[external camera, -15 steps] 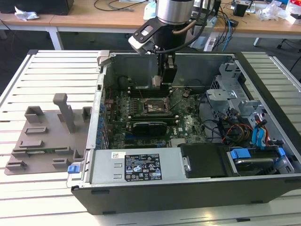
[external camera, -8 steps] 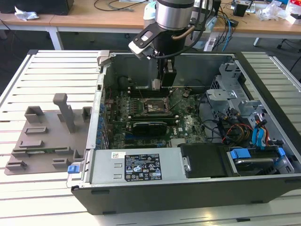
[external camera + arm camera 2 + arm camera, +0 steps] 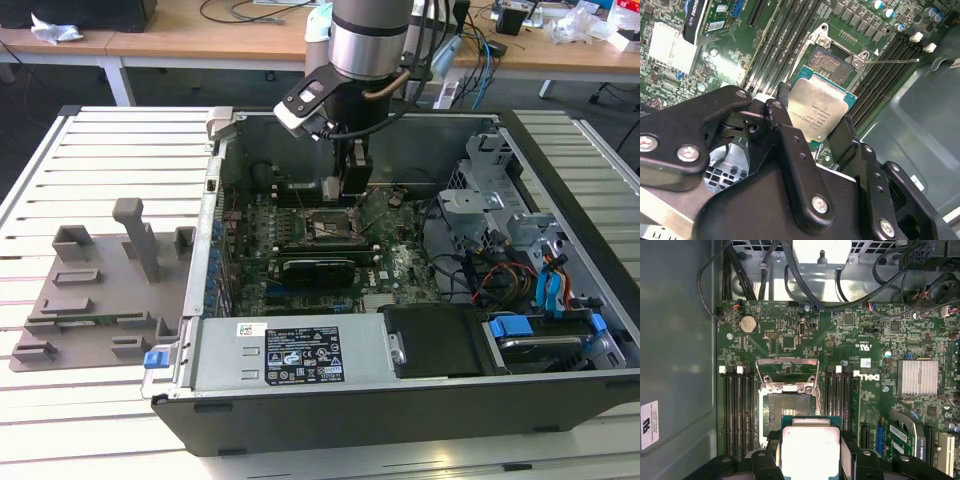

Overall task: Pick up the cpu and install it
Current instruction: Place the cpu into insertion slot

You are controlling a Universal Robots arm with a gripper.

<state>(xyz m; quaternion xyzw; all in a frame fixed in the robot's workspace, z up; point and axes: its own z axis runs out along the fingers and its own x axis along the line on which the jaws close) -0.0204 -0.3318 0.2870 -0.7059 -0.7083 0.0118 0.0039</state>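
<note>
Second wrist view: claw (image 3: 813, 120) clamps cpu (image 3: 821, 111) bearing small print.

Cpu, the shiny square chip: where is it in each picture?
Exterior view: gripper over the socket, mid-case; chip too small to tell.
Second wrist view: cpu between the jaws, near the socket.
First wrist view: cpu between the jaws, near the socket.
Shared landmark: the open socket.

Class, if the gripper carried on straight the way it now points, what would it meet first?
Probably the open socket on the motherboard: the gripper, shut on the cpu, points down at it, with nothing visibly between. Depth is unclear, so the alignment may be off.
</note>
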